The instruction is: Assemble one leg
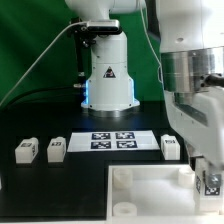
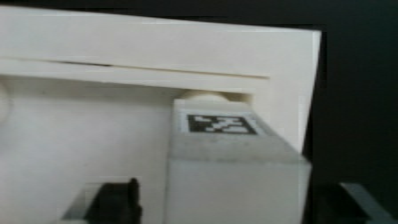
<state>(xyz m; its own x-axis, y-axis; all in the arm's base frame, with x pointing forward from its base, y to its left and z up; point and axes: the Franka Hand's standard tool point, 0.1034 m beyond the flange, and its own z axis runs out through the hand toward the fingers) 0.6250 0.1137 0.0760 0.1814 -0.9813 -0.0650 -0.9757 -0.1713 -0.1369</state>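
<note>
We are seating the leg (image 2: 228,160) into a corner socket (image 2: 214,97) of the white tabletop (image 2: 107,110), at the exterior view's right, on the black surface (image 1: 60,185). In the wrist view the leg's far end meets the socket, with its marker tag facing the camera. The jaws stand on either side of its body. They look closed on it, though the blur leaves us unsure.

To do this well, we close squarely on the leg's flat sides, low enough that the pads do not foul the tabletop's wall. We keep the leg in line with the socket and press gently inward as we turn. We watch the seam at the socket: if it opens unevenly, the leg is probably cocked. Then we judge it better to back off and re-align than to force it and shift the tabletop.
</note>
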